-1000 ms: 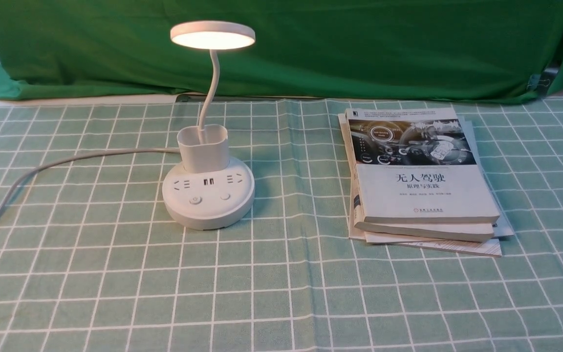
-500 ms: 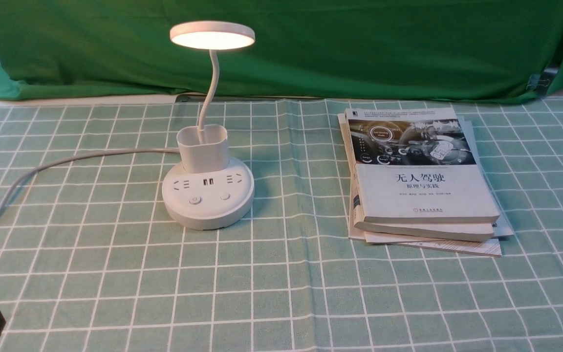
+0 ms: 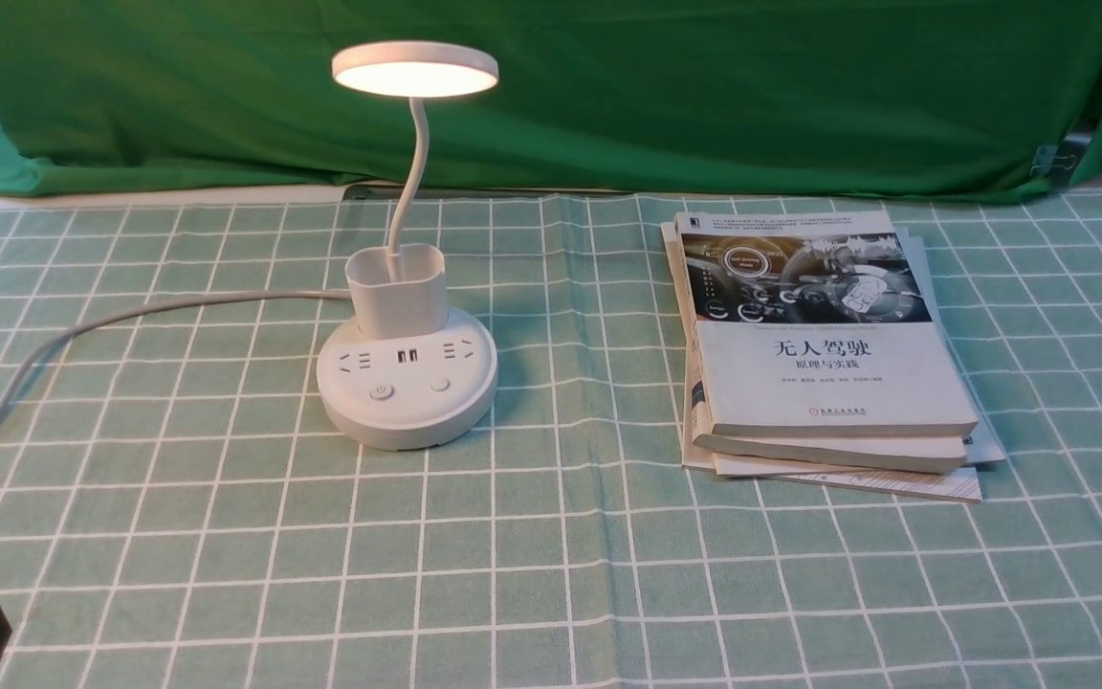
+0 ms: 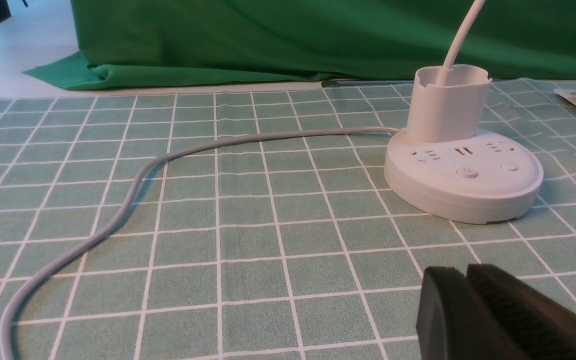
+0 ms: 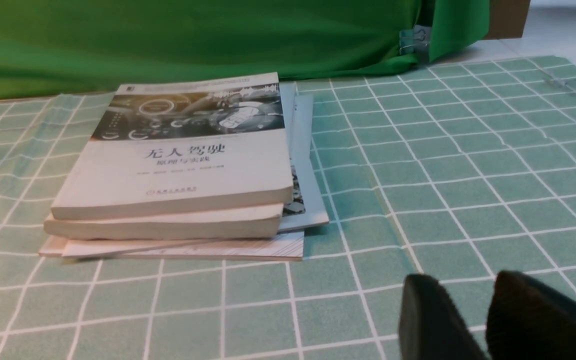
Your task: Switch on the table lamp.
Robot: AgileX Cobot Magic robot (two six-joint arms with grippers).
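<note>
Black left end effector [image 4: 468,280] pressed closed, holding nothing; right end effector [image 5: 468,300] slightly parted, empty; table lamp [image 3: 407,383] glows.

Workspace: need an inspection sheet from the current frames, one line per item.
Surface: green checked tablecloth, creased, flat.
Job's things: table lamp upright, disc head glowing, so it looks already on; two buttons on its base, nothing touching them.
Clutter: stack of books beside the lamp, apart from it.
Grippers: left gripper low, short of the lamp base, fingers together, empty; right gripper near the books, fingers slightly apart, empty.
Cables: grey cord trails from the lamp's base off the robot's left edge.
Surroundings: green backdrop cloth behind.
</note>
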